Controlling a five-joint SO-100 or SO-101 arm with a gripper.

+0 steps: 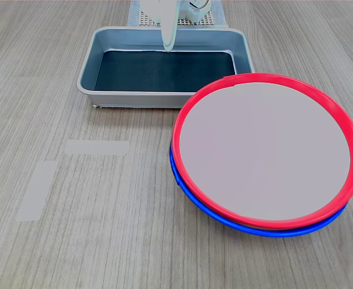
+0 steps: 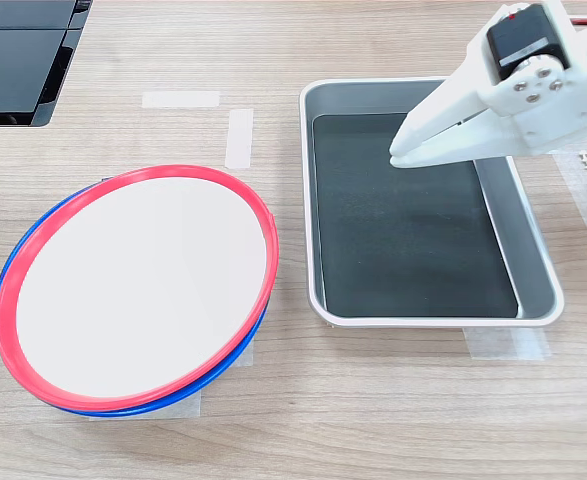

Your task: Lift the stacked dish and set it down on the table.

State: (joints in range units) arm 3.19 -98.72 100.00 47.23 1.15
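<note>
Still at the start: in the first exterior view the red-rimmed dish [image 1: 264, 150] sits untouched on the blue-rimmed plate [image 1: 224, 218], and you have bare table [image 1: 104, 235] at 8 o'clock. In the second exterior view your hand [image 2: 405, 150] hovers over the grey tray [image 2: 428, 316], tips together, empty; reach toward 8 o'clock for the dish's rim.

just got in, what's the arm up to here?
Nothing is gripped yet. The gripper hangs empty over the grey tray, fingers together. The red-rimmed plate sits stacked on the blue-rimmed plate, untouched, beside the tray. The table with its two tape strips is where it would go.
</note>
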